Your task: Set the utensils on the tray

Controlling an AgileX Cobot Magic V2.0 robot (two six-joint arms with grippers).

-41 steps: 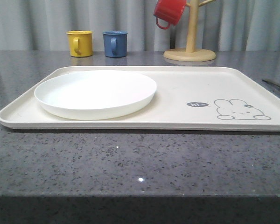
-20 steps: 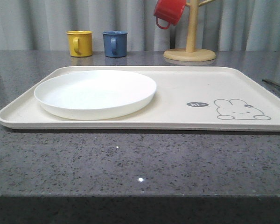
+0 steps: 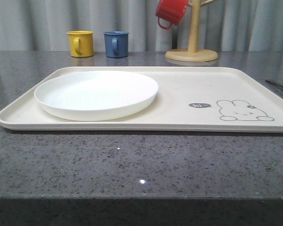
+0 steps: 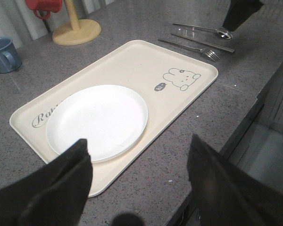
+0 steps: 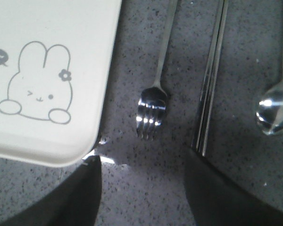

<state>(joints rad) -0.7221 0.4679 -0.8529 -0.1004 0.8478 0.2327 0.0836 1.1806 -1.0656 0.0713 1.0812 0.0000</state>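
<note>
Right gripper (image 5: pixel 142 188): jaws spread wide, holding nothing, poised over the shiny silver four-tined fork (image 5: pixel 152 112) lying on the grey speckled stone counter (image 3: pixel 132 160) just beside the large cream rectangular tray (image 5: pixel 61 28). Left gripper (image 4: pixel 139 186): jaws likewise wide apart and empty, high up, short of the tray's near edge. Beyond the fork from the tray lie the flat silver chopsticks (image 5: pixel 211 80), then the round-bowled silver spoon (image 5: pixel 275 109). The round white shallow plate (image 3: pixel 96 94) rests on the tray.
</note>
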